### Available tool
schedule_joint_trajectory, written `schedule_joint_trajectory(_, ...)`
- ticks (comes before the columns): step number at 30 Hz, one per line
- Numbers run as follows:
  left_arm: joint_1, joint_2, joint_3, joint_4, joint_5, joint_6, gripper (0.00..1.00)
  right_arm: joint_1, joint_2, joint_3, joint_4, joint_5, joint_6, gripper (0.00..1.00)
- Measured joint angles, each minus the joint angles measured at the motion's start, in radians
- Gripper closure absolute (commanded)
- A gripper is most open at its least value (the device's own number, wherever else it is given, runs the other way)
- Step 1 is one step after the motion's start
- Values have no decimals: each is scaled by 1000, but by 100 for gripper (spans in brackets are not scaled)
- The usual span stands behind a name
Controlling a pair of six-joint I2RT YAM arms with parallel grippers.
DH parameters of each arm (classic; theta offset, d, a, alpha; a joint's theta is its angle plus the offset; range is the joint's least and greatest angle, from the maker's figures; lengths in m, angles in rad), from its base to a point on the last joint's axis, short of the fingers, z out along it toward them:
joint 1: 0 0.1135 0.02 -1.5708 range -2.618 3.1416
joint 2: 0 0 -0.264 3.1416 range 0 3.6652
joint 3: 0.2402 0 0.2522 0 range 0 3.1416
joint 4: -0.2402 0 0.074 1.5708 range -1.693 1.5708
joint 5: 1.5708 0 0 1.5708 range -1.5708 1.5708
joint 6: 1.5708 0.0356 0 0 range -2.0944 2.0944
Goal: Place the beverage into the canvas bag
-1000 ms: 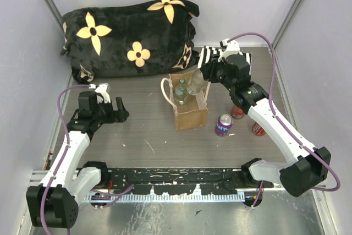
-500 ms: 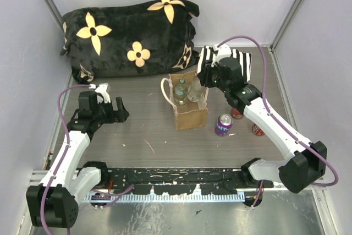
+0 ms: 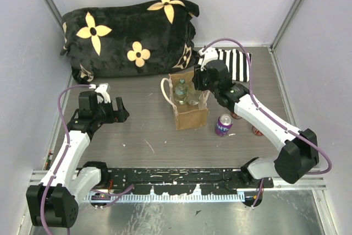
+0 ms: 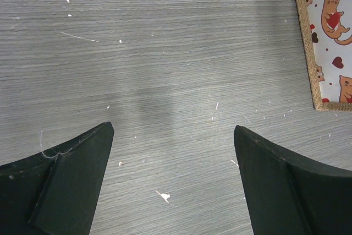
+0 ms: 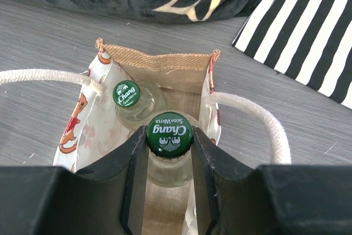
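Your right gripper (image 5: 169,140): clamped on bottle (image 5: 169,129) neck inside canvas bag (image 5: 157,61), beside second bottle (image 5: 126,93). Left gripper (image 4: 173,130): spread, empty, over table (image 4: 165,42).

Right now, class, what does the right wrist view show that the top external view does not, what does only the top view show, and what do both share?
Only right wrist: the right gripper shut on the front bottle by its neck, readable Chang caps, and the bag's cat-print lining. Only top external: the open left gripper, a purple can and a red can. Both: the canvas bag holding that bottle and a rear bottle, the striped fabric and the flowered blanket.
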Motion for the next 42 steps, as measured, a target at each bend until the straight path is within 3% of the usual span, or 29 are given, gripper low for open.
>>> schedule_joint_trajectory(14, 0, 16, 0, 0, 0, 0, 2, 23, 56, -26, 93, 85, -49, 99)
schedule_joint_trajectory(42, 0, 64, 0, 0, 6, -6, 2, 27, 86, -160, 225, 84, -45, 99)
